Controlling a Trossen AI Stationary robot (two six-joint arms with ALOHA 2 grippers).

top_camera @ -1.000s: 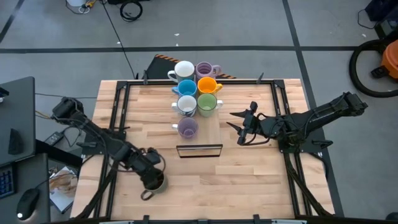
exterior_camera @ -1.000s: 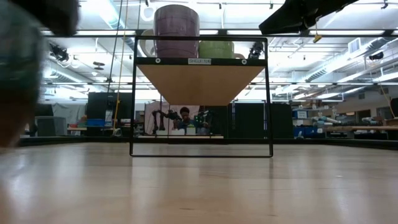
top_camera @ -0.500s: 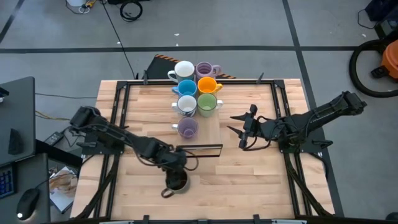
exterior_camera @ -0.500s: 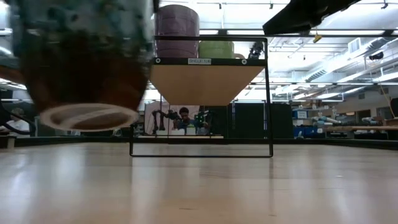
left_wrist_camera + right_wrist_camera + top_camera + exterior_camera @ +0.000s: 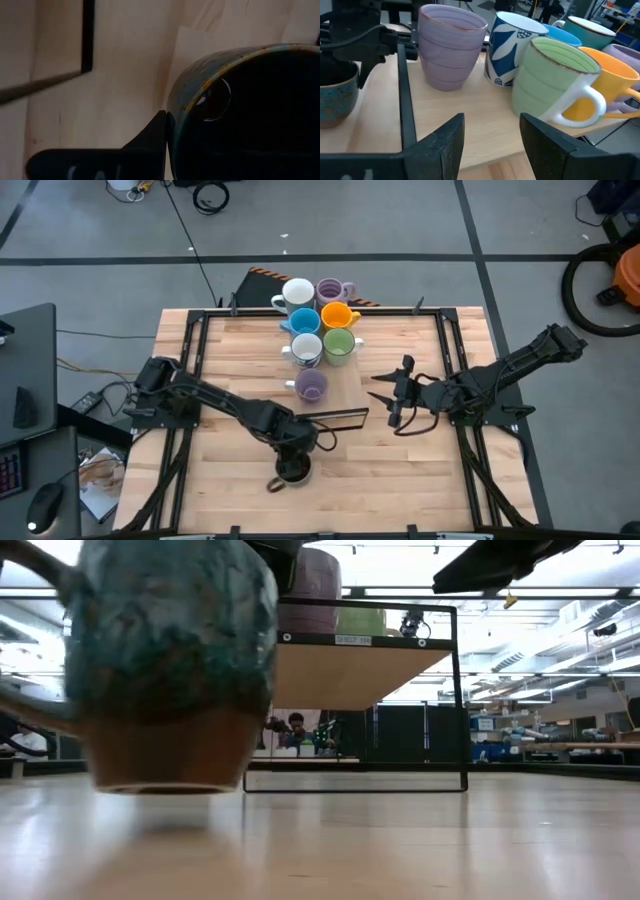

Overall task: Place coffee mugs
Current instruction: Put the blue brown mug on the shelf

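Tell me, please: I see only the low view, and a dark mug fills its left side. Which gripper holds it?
Observer: The left gripper holds the dark mug, with a finger against the outside of the rim.
Operator: How many mugs are on the shelf?
Observer: Seven, in two rows. One place is free on the shelf, beside the front lilac mug and in front of the green mug.
Operator: Where is the right gripper?
Observer: The right gripper is open and empty, to the right of the shelf and pointing at it.
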